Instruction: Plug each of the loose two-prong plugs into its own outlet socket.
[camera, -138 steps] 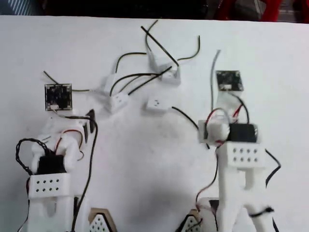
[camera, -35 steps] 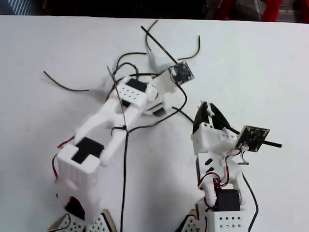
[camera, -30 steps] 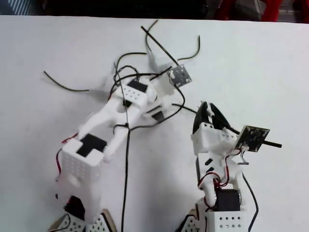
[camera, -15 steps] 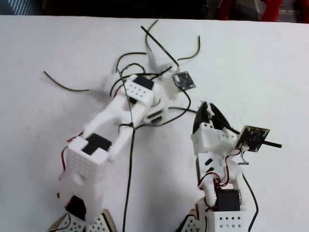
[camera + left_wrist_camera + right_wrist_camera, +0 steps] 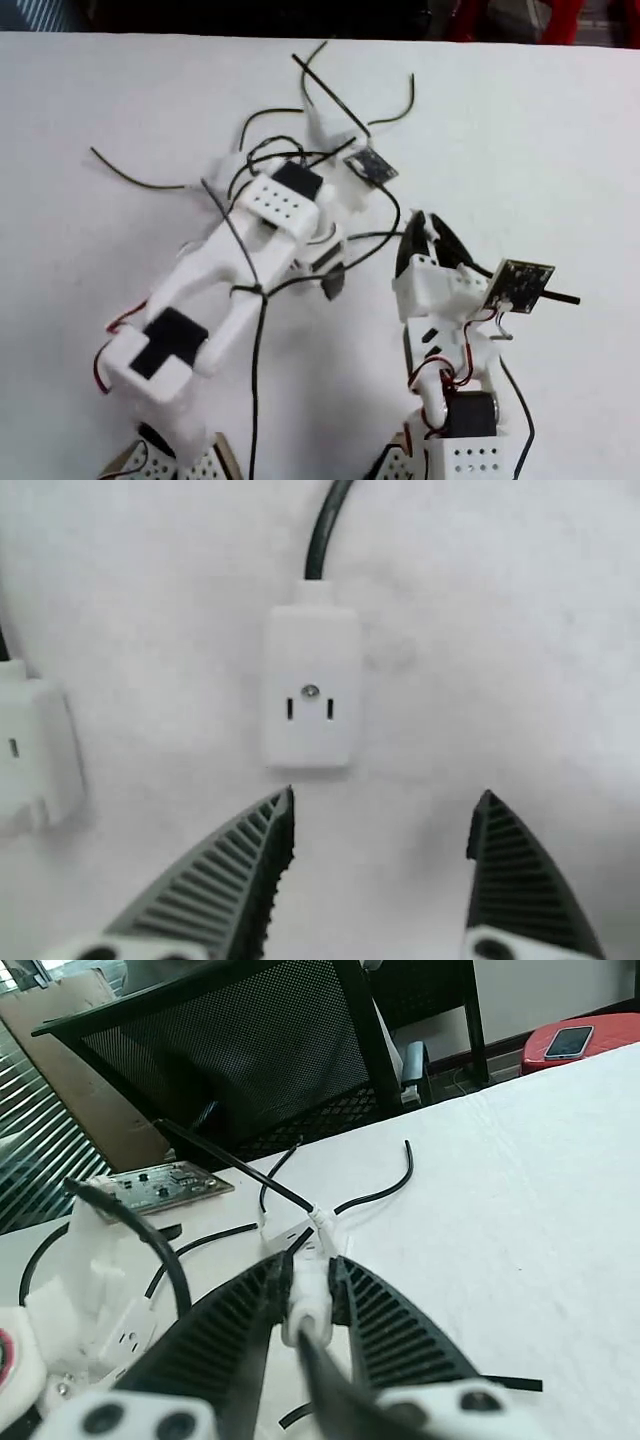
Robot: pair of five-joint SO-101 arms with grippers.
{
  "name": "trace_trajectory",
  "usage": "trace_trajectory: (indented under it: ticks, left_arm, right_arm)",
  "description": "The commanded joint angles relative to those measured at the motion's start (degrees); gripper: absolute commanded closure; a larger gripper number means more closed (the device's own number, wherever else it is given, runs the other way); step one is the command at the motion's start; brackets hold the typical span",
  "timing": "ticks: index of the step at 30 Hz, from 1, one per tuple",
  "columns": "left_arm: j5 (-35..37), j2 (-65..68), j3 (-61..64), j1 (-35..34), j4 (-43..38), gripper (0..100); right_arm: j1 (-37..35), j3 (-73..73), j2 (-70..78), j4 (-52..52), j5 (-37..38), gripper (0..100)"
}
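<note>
Left wrist view: with my left gripper wide, I should straddle the socket squarely while my right gripper pinches a plug.

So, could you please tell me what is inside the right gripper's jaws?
A white plug is clamped in the right gripper, its black cord trailing out. The jaws cover its sides, so its prongs cannot be seen.
</note>
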Motion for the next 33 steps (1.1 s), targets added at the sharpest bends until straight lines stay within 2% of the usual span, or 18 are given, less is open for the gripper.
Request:
trace_trajectory:
  ticks: [1, 7, 10, 12, 15, 19, 21, 26, 29, 33]
  left_arm:
    - [0.7, -7.6, 3.8, 1.6, -1.8, 70]
    - [0.8, -5.8, 8.2, 1.1, -13.2, 66]
    - [0.7, 0.4, 6.7, -0.2, -15.5, 65]
    - [-1.1, 6.4, 3.0, -1.5, -14.6, 65]
    - [-1.5, 14.3, -7.5, -4.4, -7.2, 65]
    - [-1.6, 22.2, -20.3, -9.3, -1.4, 74]
    - [-1.6, 25.2, -24.5, -10.7, 0.3, 75]
    - [-1.4, 27.4, -28.6, -10.9, 2.7, 75]
    - [2.2, 26.9, -29.5, -11.1, 2.8, 75]
    - [2.4, 24.5, -31.1, -12.8, 5.2, 70]
  right_arm:
    - [-0.3, -1.0, -0.7, -0.8, 0.7, 98.2]
    - [-0.3, -1.0, -0.7, -0.8, 0.7, 98.2]
    - [-0.3, -1.0, -0.7, -0.8, 0.7, 98.2]
    - [-0.3, -0.9, -0.7, -0.8, 0.7, 98.2]
    - [-0.5, -0.9, -0.7, -0.7, 0.8, 98.2]
    - [-0.4, -0.9, -0.7, -0.7, 0.8, 98.2]
    - [-0.4, -0.9, -0.7, -0.7, 0.8, 98.2]
    - [-0.7, -0.8, -0.7, -0.7, 3.1, 98.2]
    - [-0.7, -0.8, -0.7, -0.7, 3.3, 98.1]
    - [-0.7, -0.8, -0.7, -0.7, 3.3, 98.1]
